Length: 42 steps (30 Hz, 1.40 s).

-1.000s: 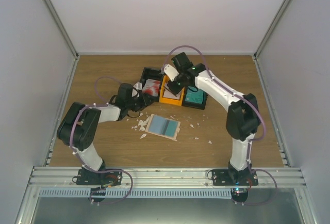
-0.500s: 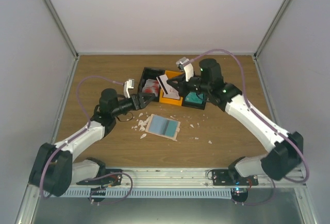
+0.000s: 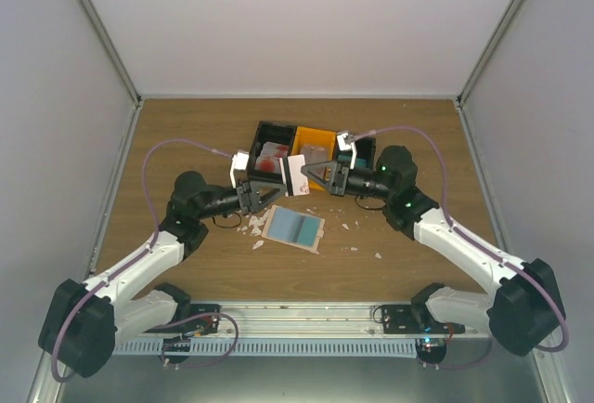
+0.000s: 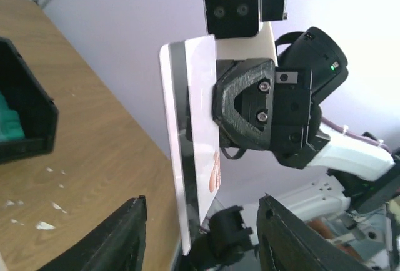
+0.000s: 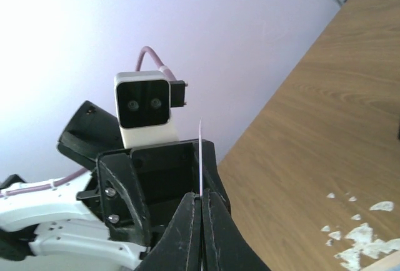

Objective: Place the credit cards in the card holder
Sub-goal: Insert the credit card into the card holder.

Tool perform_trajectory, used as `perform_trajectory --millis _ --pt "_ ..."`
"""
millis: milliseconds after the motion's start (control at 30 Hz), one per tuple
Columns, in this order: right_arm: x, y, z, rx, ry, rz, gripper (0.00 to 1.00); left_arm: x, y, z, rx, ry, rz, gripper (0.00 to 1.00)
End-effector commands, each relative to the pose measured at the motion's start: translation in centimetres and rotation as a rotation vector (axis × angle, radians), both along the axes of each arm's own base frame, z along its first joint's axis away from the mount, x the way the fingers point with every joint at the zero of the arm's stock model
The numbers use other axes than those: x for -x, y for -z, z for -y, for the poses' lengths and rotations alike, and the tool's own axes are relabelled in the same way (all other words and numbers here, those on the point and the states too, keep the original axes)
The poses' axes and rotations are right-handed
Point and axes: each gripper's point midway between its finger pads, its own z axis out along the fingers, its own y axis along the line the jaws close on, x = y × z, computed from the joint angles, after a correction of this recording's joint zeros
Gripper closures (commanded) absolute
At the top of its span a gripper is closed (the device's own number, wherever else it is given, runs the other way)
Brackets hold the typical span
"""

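Note:
My right gripper [image 3: 313, 175] is shut on a pale credit card [image 3: 297, 176] with a dark stripe and a red mark, and holds it upright above the table. In the right wrist view the card [image 5: 200, 155] is edge-on between the closed fingers [image 5: 201, 201]. My left gripper [image 3: 272, 190] faces it, open. In the left wrist view the card's [image 4: 190, 140] lower edge hangs between my spread left fingers [image 4: 203, 240] without touching them. The card holder [image 3: 294, 227] lies flat on the table below, tan-edged with a teal-blue face. Red-and-white cards [image 3: 270, 154] lie in the black bin.
Joined bins stand behind the grippers: a black one [image 3: 263, 134], an orange one [image 3: 314, 141] and another black one [image 3: 364, 148], seen with teal inside in the left wrist view [image 4: 25, 118]. White scraps [image 3: 251, 227] lie left of the card holder, and a few [image 3: 376, 256] to its right.
Both arms have stretched out. My right gripper has carried the card up from over the bins. My left gripper has swung right to face it.

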Motion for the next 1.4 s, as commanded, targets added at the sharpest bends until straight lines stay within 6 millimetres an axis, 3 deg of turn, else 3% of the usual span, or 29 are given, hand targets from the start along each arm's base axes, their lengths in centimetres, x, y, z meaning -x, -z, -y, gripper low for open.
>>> perform_trajectory --millis 0,400,500,600,667,767,900,1033,1100,1200,1367 --pt "1.9 -3.0 0.2 -0.129 -0.063 0.003 0.99 1.6 -1.0 1.0 0.021 0.079 0.053 0.55" --pt "2.9 -1.2 0.4 -0.137 -0.096 -0.036 0.99 1.7 -0.7 1.5 0.013 0.080 0.039 0.99" --pt "2.3 0.6 0.5 -0.067 -0.055 -0.056 0.89 1.3 0.5 1.4 -0.029 0.062 0.013 1.00" --pt "0.6 3.5 1.6 0.071 0.086 -0.082 0.67 0.4 3.3 0.9 -0.132 -0.009 -0.037 1.00" --pt "-0.3 5.8 2.8 0.178 0.175 -0.092 0.59 -0.3 6.1 0.1 -0.229 -0.078 -0.093 1.00" --pt "-0.9 9.9 4.8 0.351 0.296 -0.140 0.56 0.0 9.8 -0.9 -0.338 -0.110 -0.160 1.00" --pt "-0.2 15.0 5.9 0.616 0.412 -0.187 0.55 0.9 13.0 -1.6 -0.397 -0.106 -0.214 1.00" --pt "1.7 20.3 5.9 0.881 0.449 -0.251 0.53 1.5 15.1 -1.8 -0.424 -0.096 -0.262 1.00" --pt "2.5 22.0 5.3 0.957 0.439 -0.267 0.53 1.6 15.8 -1.9 -0.431 -0.096 -0.274 1.00" --pt "3.4 23.7 3.8 1.028 0.408 -0.273 0.49 1.7 16.7 -2.1 -0.438 -0.103 -0.286 1.00" --pt "3.5 25.7 3.5 1.109 0.418 -0.298 0.47 2.1 18.1 -2.1 -0.429 -0.095 -0.313 1.00"
